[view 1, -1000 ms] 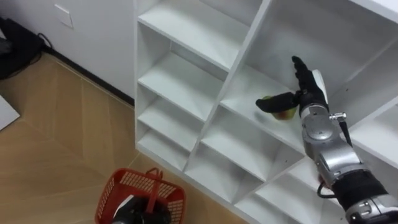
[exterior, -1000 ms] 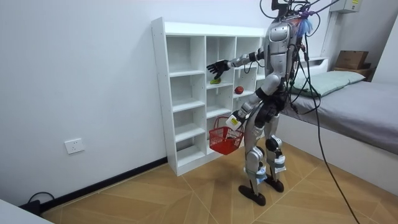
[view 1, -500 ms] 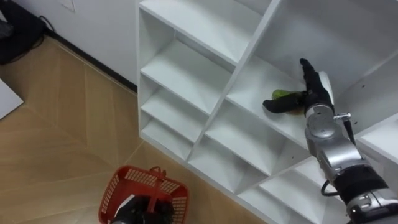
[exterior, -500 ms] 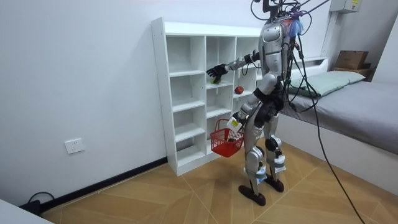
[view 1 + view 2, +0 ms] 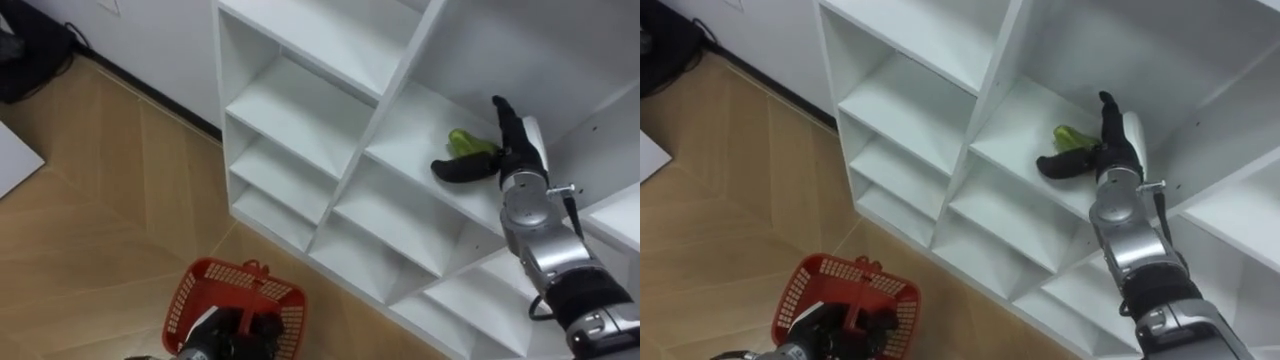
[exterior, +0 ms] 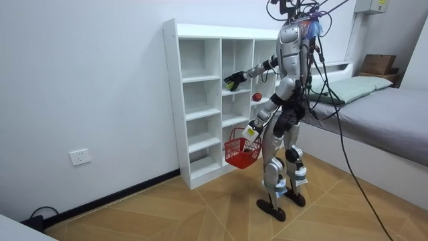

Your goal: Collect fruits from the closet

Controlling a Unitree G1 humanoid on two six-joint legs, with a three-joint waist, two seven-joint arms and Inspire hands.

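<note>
While the red basket is hung from the left hand, seemingly curled round its handle, the green fruit on the shelf is bracketed, unclamped, between the right hand's spread thumb and straight fingers, ready for grasping.

Green fruit: lower side hidden behind R hand; kind can't be told, nor whether the hand touches it. Shelf unit is cut off at top & right in the eye views. Basket: near part cut by bottom edge, inside mostly hidden under L hand, itself a dark mass cut by the same edge. Room view: red fruit too small to ID.
</note>
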